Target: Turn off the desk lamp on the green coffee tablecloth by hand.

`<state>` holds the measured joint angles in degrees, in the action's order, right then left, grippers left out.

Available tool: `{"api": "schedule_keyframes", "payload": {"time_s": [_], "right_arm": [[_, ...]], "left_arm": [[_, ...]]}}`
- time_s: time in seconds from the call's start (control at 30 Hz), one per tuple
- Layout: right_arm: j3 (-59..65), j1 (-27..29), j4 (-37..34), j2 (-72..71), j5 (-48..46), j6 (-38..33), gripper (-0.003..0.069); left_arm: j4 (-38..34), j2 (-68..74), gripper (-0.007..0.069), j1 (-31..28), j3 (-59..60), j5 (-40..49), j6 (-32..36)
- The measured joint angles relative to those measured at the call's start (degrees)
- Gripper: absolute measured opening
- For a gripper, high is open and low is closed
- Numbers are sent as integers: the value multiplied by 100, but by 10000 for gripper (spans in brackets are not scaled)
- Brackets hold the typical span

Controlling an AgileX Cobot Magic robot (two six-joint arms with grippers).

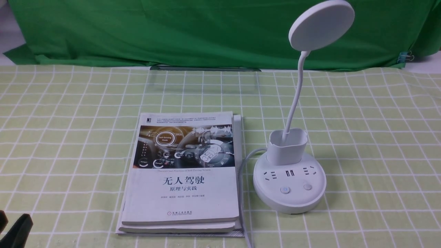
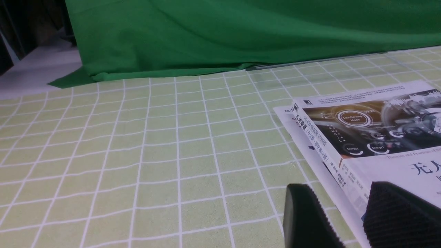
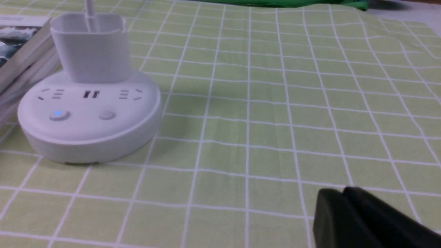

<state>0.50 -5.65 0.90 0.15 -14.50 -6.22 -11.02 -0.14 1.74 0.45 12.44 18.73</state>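
The white desk lamp stands right of centre on the green coffee tablecloth (image 1: 361, 137). It has a disc head (image 1: 321, 24), a bendy neck, a cup holder (image 1: 287, 146) and a round base (image 1: 289, 198). The left of its two buttons (image 1: 285, 189) glows blue; the right button (image 1: 307, 186) is dark. My left gripper (image 1: 12, 227) is at the bottom left corner, open and empty, with its fingers (image 2: 306, 217) beside the books. My right gripper (image 3: 344, 194) is shut and empty, high over the cloth, well to the right of the lamp base (image 3: 89, 137). It is out of the front view.
A stack of books (image 1: 182, 172) lies just left of the lamp; it also shows in the left wrist view (image 2: 372, 131). The lamp's white cord (image 1: 246, 162) runs between the books and the base. A dark green backdrop (image 1: 172, 31) hangs at the table's far edge.
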Motion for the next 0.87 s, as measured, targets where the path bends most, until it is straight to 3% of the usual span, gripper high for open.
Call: {"api": "schedule_keyframes", "payload": {"time_s": [0.87], "right_arm": [[0,0,0,0,21,0,157]], "left_arm": [[0,0,242,0,0,0,0]]}}
